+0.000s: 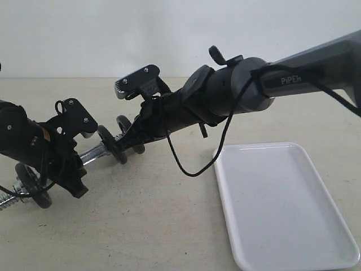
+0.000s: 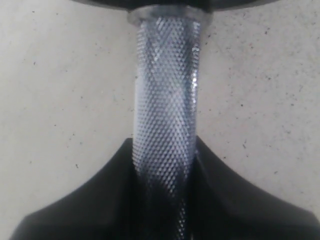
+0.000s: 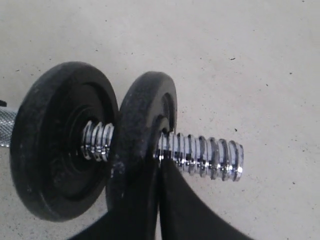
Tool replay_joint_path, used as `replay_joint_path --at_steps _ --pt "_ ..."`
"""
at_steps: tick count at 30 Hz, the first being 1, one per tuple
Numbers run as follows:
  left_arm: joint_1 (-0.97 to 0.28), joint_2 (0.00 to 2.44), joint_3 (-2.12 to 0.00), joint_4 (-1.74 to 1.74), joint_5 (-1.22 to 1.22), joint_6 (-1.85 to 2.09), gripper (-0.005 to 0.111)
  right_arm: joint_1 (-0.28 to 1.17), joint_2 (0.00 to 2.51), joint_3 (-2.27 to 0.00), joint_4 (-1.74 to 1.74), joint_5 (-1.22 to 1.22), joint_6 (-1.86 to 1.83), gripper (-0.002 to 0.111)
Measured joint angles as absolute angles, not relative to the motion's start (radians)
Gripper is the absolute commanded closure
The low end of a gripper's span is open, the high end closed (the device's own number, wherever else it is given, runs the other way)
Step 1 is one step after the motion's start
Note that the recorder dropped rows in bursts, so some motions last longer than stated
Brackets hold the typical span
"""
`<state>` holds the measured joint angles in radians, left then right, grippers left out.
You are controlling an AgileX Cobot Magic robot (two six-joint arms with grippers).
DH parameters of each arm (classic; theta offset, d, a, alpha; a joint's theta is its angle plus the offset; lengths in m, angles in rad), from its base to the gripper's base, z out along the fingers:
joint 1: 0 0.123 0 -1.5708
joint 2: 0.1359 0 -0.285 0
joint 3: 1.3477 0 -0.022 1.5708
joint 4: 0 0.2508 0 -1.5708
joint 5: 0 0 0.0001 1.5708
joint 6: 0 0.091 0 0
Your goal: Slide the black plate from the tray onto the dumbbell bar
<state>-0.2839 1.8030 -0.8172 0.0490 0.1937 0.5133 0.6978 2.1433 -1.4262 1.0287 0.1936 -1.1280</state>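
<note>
Two arms over the beige desk [image 1: 141, 226] at this entry, correct? — M.

Correct. From the right of the exterior view the right arm [image 1: 316, 62] extended across the middle. At the left edge was the left arm [image 1: 22, 135]. — K.

Position of the tray [image 1: 282, 197]? — M.

White, flat on the desk at the right of that view, well apart from the bar. — K.

And the dumbbell bar [image 1: 93, 152]? — M.

It ran between the two grippers, knurled in the middle and threaded at the ends. The left gripper [image 2: 164, 150] had its jaws clamped on the knurled part, one finger on each side. One disc [image 1: 31, 183] sat near the bar's leftmost end. — K.

Location of the black plate [image 3: 142, 125]? — M.

It was on the threaded end near the right arm, with the thread passing through its centre hole. A little bare thread showed between it and the inner disc [image 3: 60, 145], and more thread stuck out beyond it. — K.

Right side? — M.

The right gripper [image 3: 160, 172] had its jaws together, only a thin seam between the fingers. The tips were up against the plate's outer face, just beside the thread. — K.
</note>
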Motion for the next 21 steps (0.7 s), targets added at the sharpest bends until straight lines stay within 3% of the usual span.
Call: replay_joint_path --at_steps 21 --pt "-0.28 1.795 -0.819 0.063 0.247 0.491 0.102 0.713 2.143 -1.426 1.027 0.192 -1.114 0.109"
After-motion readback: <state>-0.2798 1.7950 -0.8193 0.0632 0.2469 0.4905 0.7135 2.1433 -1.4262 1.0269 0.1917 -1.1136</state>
